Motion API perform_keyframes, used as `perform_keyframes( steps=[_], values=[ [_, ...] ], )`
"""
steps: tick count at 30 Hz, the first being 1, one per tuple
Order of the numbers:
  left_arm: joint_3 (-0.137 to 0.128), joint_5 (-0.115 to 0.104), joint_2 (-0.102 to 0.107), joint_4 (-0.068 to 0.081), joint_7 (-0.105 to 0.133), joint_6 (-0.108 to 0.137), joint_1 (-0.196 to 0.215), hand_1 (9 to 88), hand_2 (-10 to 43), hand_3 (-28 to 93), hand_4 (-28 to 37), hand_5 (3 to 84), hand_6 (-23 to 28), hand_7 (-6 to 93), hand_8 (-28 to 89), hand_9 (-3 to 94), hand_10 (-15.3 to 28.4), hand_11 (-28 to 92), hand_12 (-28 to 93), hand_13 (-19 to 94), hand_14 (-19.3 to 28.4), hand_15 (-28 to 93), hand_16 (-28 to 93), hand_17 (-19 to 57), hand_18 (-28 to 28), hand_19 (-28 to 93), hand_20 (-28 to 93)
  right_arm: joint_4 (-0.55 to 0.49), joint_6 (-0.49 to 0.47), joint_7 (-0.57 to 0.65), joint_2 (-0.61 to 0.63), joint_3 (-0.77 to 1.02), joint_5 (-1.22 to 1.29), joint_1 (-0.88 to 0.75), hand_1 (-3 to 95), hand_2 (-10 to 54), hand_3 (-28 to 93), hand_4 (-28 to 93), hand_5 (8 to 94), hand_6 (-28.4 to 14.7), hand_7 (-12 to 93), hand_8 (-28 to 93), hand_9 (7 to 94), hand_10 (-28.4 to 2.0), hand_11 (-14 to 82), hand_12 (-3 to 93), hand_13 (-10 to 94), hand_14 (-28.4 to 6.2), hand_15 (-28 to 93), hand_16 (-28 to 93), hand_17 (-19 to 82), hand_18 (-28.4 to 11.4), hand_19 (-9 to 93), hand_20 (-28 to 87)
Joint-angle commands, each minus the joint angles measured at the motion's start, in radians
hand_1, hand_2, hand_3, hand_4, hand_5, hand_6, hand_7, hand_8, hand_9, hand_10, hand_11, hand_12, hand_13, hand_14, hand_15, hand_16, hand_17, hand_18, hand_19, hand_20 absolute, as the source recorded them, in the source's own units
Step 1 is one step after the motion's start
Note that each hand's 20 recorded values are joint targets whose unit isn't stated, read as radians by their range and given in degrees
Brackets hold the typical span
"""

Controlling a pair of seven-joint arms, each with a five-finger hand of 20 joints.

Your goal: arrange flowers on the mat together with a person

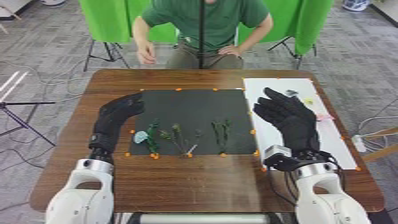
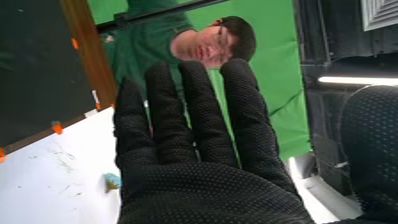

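1. Lying on the dark mat point(image 1: 197, 107), green stems point(image 1: 222, 136) are resting between the hands, nearer the robot than the fingers.
2. They're running roughly lengthwise, near edge towards far.
3. The left hand point(image 1: 117, 107) is keeping its fingers loosely relaxed; the right hand point(image 1: 290, 114) is stretching its own straight, holding nothing.
4. A pink flower point(image 1: 323, 117) is sitting just beside the right hand.

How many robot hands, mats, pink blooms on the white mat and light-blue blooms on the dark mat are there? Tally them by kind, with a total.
Robot hands (left hand, right hand): 2
Mats (dark mat, white mat): 2
Pink bloom: 1
Light-blue bloom: 1
Total: 6
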Motion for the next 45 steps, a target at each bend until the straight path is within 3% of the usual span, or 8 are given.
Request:
perform_keyframes(
  steps=[1, 7, 25, 27, 34, 38, 45],
  values=[
    [-0.009, -0.005, -0.012, -0.019, -0.007, -0.033, 0.008, 28.8, 0.6, 63, -20.5, 48.6, 5.6, 15.2, -6, 47.4, 14.6, 22, 13, 39, 20.5, 25, 0, 7.9, 17.0, 22, 20, -0.001, 0.011, -0.017, -0.011, -0.007, -0.020, -0.005, 10.6, 6.5, 73, -15, 50.3, -2.1, 11, -7, 50.9, -16.0, 6.9, 17.1, 41, -16.7, 12, 24, 20, -15.7, 15, 30],
    [-0.015, -0.011, -0.017, -0.025, 0.002, -0.051, 0.022, 28.9, 0.7, 62, -19.9, 48.7, 5.7, 14.9, -6, 47.5, 14.8, 22, 13, 38, 20.6, 25, 0, 7.6, 17.1, 23, 20, -0.003, 0.014, -0.013, -0.012, 0.001, -0.027, -0.012, 10.5, 6.8, 73, -15, 51.0, -2.1, 11, -7, 52.3, -16.1, 7.1, 17.7, 42, -16.6, 13, 24, 20, -15.6, 16, 31],
    [-0.016, -0.026, -0.030, -0.035, 0.000, -0.040, 0.044, 28.8, 0.3, 62, -19.6, 48.7, 5.6, 14.7, -5, 47.6, 14.8, 22, 13, 38, 20.7, 25, 0, 7.3, 17.1, 23, 19, 0.019, 0.043, -0.004, -0.016, 0.010, -0.043, 0.017, 10.7, 7.5, 73, -15, 51.7, -2.0, 12, -7, 53.8, -16.0, 7.3, 18.4, 44, -16.7, 13, 25, 21, -15.6, 18, 33],
    [-0.015, -0.027, -0.032, -0.035, 0.004, -0.029, 0.049, 28.8, 0.3, 62, -19.6, 48.7, 5.7, 14.6, -5, 47.6, 14.8, 22, 13, 38, 20.7, 25, 0, 7.3, 17.1, 23, 19, 0.038, 0.048, -0.008, -0.013, 0.010, -0.054, 0.019, 10.8, 7.5, 73, -15, 51.7, -2.0, 12, -7, 54.1, -16.0, 7.3, 18.4, 45, -16.7, 13, 25, 21, -15.6, 18, 33],
    [-0.013, -0.039, -0.040, -0.028, 0.007, -0.032, 0.063, 28.8, 0.4, 62, -19.6, 48.4, 5.6, 14.5, -5, 47.8, 14.8, 22, 13, 38, 20.6, 25, 0, 7.4, 17.0, 23, 19, 0.070, 0.083, 0.002, -0.024, 0.011, -0.055, 0.018, 10.6, 7.5, 74, -15, 52.2, -1.8, 13, -7, 54.7, -15.7, 7.6, 18.5, 46, -16.6, 14, 25, 21, -15.5, 18, 33],
    [-0.011, -0.047, -0.042, -0.025, 0.009, -0.019, 0.065, 28.9, 0.5, 62, -19.6, 48.4, 5.6, 14.6, -5, 47.8, 14.9, 22, 13, 38, 20.7, 25, 0, 7.4, 17.0, 23, 19, 0.072, 0.079, 0.001, -0.024, 0.010, -0.059, 0.027, 10.7, 7.6, 74, -15, 52.4, -1.9, 13, -7, 54.9, -15.8, 7.7, 18.6, 46, -16.6, 14, 25, 21, -15.4, 18, 33],
    [-0.012, -0.045, -0.040, -0.021, 0.003, -0.016, 0.063, 29.0, 0.7, 62, -19.8, 48.3, 5.7, 14.6, -5, 47.9, 14.8, 22, 13, 38, 20.7, 26, 0, 7.4, 16.9, 23, 19, 0.067, 0.078, 0.002, -0.021, 0.009, -0.057, 0.027, 10.7, 7.7, 74, -15, 52.4, -1.9, 13, -7, 55.1, -15.8, 7.8, 18.6, 46, -16.5, 14, 25, 21, -15.4, 18, 33]
  ],
)
